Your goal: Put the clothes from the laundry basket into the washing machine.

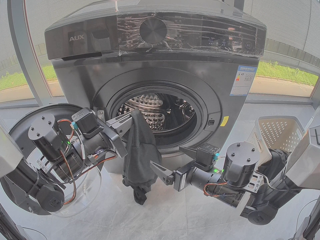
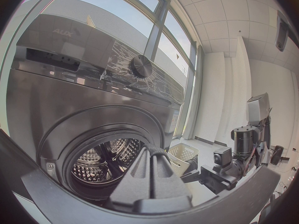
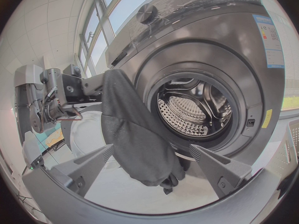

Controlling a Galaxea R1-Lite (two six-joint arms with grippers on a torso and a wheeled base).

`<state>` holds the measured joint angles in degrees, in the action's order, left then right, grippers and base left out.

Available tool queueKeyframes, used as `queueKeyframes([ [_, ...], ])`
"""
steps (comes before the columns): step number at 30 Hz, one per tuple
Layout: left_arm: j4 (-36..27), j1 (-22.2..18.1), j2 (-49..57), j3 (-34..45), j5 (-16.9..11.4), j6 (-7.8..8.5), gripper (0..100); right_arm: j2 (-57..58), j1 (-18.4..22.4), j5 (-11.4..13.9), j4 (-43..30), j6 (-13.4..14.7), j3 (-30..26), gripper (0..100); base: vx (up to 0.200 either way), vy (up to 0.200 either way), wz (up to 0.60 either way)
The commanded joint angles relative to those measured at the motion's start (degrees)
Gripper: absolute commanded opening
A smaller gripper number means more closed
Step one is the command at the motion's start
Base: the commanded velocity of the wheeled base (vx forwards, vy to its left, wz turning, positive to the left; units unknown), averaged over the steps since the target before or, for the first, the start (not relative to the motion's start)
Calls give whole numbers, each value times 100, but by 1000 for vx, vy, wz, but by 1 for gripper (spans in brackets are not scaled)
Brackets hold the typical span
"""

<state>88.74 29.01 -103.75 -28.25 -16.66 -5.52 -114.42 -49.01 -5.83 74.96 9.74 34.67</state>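
Closest up, two grippers out front. Left gripper (image 1: 128,117) pinched shut on the top fold of a dark garment (image 1: 140,150), held up right before the washer (image 1: 153,74) mouth, about level with the drum (image 1: 156,114) opening. Right gripper (image 1: 170,162) lower down, jaws wide apart with nothing in them, just beside the garment's bottom half, not touching by the look of it. Door (image 1: 20,127) swung fully open off to the left. Garment dangling straight down in a limp bunch, lower end well below the bottom of the rim (image 1: 196,130), none of it inside yet. Drum looking bare too, so probably nothing loaded so far. Looks like soft knit stuff: light, floppy, zero stiffness, so no shoving it in by the top end alone — would just fold over and drape on the rim. Not fragile, not slippery either, plenty for a pinch to bite on. Probably best to pinch the hanging lower bunch with the free gripper, lift that to opening height, then feed both ends into the drum together. Worth watching for a trailing bit snagging on the rim or flopping back out. Basket (image 1: 280,130) off to the right on the floor (image 1: 166,217), something dark (image 1: 277,159) showing beside it, maybe more clothes — can't say for sure.
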Motion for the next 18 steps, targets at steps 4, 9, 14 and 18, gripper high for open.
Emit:
queueKeyframes([
  [4,3,-1,-163,12,190,34,0,-107,-188,416,484,-34,40,100,0,0,0],
  [9,12,-10,-242,-23,199,34,0,-107,-188,565,599,-42,57,100,0,0,0],
  [14,3,8,-286,-49,339,42,0,-124,-197,548,555,-95,216,100,0,0,0],
  [18,3,43,-374,-181,541,42,0,-256,-355,486,520,-201,418,100,0,0,0],
])
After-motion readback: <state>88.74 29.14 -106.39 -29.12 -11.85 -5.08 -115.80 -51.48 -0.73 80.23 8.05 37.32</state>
